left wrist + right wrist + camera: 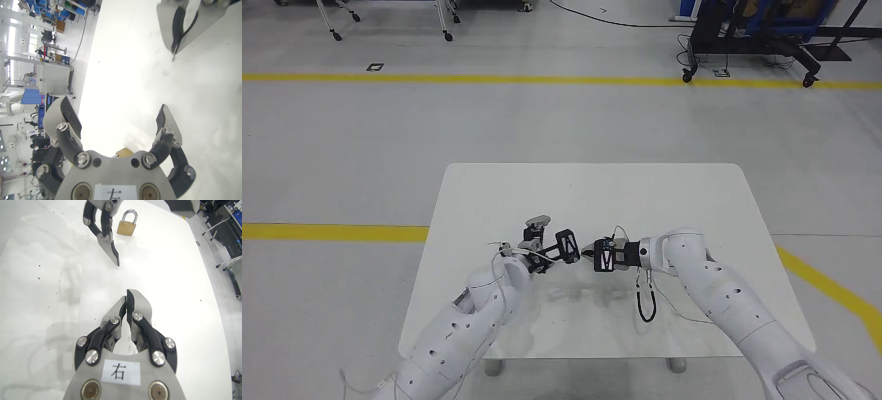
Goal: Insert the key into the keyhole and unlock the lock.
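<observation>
**A:** While your right tool (126,295) is hovering over the white bench (682,200), what is it gripping?

**B:** You are clamping its two fingers (140,303) hard together, and a thin silver tip, the key (173,56), is poking out beyond them. The rest of the key is lying hidden between them.

**A:** And how is your left tool (113,105) standing?

**B:** You are holding it spread wide, with nothing in its grasp. Its ribbed pads (71,113) are facing each other across an open gap, and bare bench is showing between them.

**A:** Where is the lock sitting?

**B:** The brass lock (127,227), its silver shackle (135,219) looking closed, is resting on the bench between those spread fingers, close in by the left tool's palm. Neither finger is touching it. It is standing on its base.

**A:** How are the two tools lying relative to each other?

**B:** They are facing one another near the middle of the bench, tips near but apart. Your right tool is pointing the key toward the left tool, with the lock standing beyond, apart from the key.
</observation>
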